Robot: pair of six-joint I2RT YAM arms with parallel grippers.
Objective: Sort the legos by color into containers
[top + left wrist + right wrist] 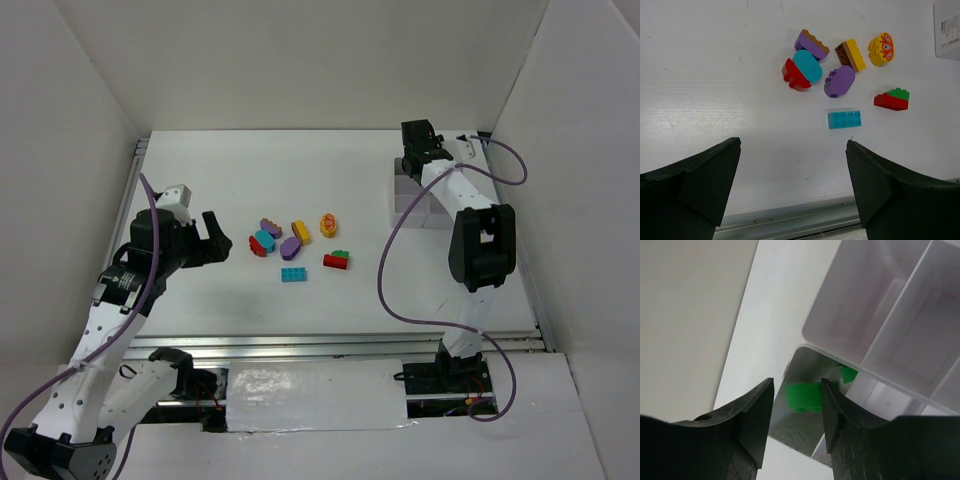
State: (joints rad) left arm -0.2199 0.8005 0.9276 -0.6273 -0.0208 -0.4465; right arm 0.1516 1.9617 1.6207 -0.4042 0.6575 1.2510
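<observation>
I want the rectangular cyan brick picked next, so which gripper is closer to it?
Left. The left gripper sits left of the rectangular cyan brick, jaws facing it. The right gripper is far off, over the tray at the far right.

Bright, even light; the legos (pixel 840 80) cast faint, soft shadows.

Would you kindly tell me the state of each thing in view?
Left gripper: fingers wide open, empty.
Translucent whitish plastic organiser tray: upright, uncovered.
Right gripper: fingers partly open above tray.
Small green plastic brick: lying in a tray cell.
Other coloured plastic bricks: unsorted on table.
</observation>
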